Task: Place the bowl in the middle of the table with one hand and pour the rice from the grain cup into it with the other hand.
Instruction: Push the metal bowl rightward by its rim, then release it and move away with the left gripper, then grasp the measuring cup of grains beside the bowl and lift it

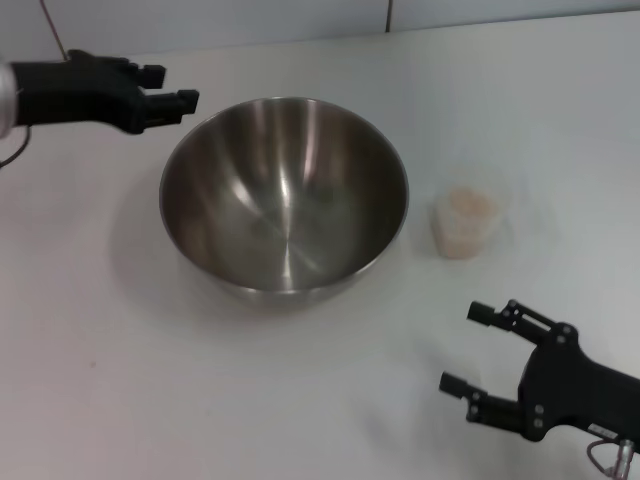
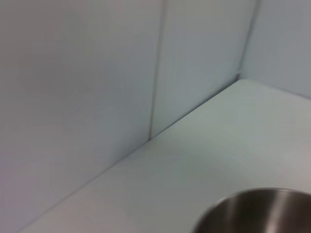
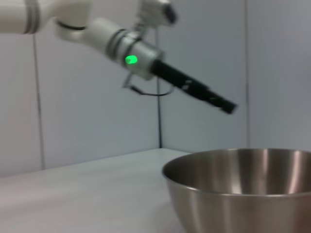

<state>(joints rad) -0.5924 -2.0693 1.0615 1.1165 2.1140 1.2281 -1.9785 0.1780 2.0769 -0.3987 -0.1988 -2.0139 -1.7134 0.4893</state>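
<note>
The steel bowl (image 1: 284, 192) stands upright and empty on the white table (image 1: 130, 380), a little left of the middle. Its rim shows in the left wrist view (image 2: 252, 208) and its side in the right wrist view (image 3: 243, 189). The clear grain cup (image 1: 466, 220) stands to the right of the bowl, holding rice (image 1: 468, 206). My left gripper (image 1: 172, 90) is open and empty, just beyond the bowl's far left rim, apart from it; it shows raised above the bowl in the right wrist view (image 3: 228, 106). My right gripper (image 1: 470, 348) is open and empty near the front right, short of the cup.
A grey panelled wall (image 1: 300, 20) runs along the table's far edge. Bare tabletop lies in front of the bowl and around the cup.
</note>
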